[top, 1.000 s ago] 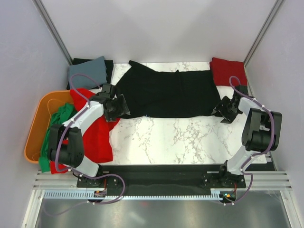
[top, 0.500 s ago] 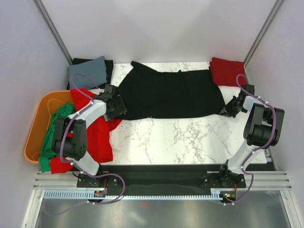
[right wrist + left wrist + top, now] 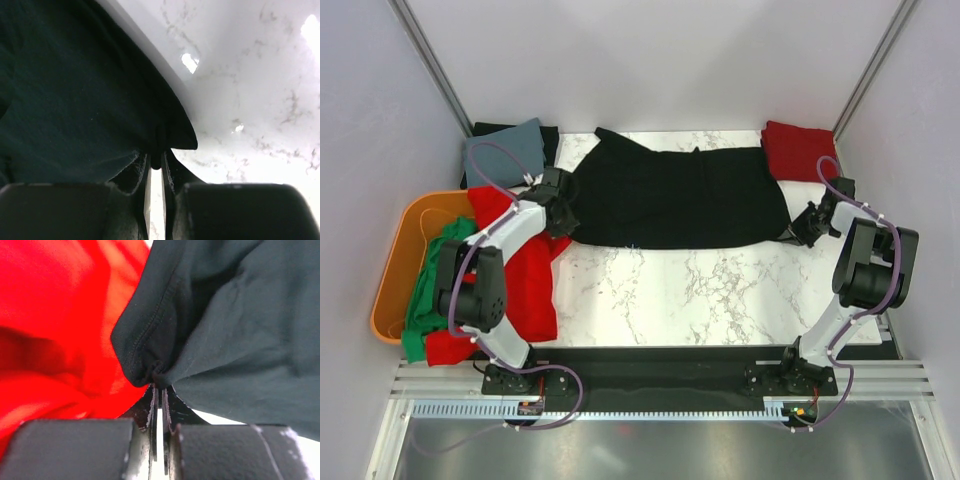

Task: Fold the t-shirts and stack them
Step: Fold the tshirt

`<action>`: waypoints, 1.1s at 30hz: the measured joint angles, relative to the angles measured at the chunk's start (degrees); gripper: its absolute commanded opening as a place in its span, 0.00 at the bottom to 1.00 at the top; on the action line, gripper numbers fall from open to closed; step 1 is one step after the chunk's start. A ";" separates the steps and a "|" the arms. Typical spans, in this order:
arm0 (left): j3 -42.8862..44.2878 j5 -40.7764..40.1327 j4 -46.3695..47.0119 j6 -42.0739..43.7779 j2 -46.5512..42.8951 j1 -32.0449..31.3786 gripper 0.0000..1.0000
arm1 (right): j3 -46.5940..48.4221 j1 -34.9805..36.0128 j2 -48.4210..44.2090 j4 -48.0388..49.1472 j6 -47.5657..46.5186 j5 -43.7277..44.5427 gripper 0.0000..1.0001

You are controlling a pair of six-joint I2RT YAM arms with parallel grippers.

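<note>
A black t-shirt [image 3: 675,198] lies spread across the far half of the marble table. My left gripper [image 3: 563,210] is shut on its left corner, and the left wrist view shows the hemmed black cloth [image 3: 150,347] pinched at my left gripper [image 3: 160,388]. My right gripper [image 3: 796,228] is shut on the shirt's right corner; the right wrist view has the black edge [image 3: 170,131] bunched at my right gripper [image 3: 157,161]. A red t-shirt [image 3: 525,285] lies loose under the left arm. Another red t-shirt [image 3: 798,150], folded, sits at the far right.
An orange tub [image 3: 405,258] stands at the left edge with a green t-shirt [image 3: 435,275] hanging over it. A grey-blue shirt [image 3: 505,150] lies folded on a black one at the far left. Grey walls close in the table on three sides.
Both grippers have closed on the black shirt's near corners. The left one moved up to the shirt's left corner; the right one barely moved, and the near hem now runs straighter.
</note>
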 measured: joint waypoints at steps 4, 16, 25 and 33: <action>6.84 -1.22 -4.13 1.29 -4.74 -0.17 0.08 | 2.54 0.26 -2.29 -4.22 0.20 -0.79 0.10; 3.13 0.98 -7.61 2.62 -13.44 -0.22 0.51 | 2.49 0.28 -12.63 -8.76 -1.64 -1.40 0.24; -5.86 2.49 -7.06 2.49 -10.67 -0.22 0.65 | -5.90 0.26 -12.74 -10.14 -3.52 -1.05 0.38; -5.70 1.07 -2.16 2.49 -4.90 -0.22 0.62 | -5.86 0.24 -9.42 -8.13 -3.52 0.26 0.36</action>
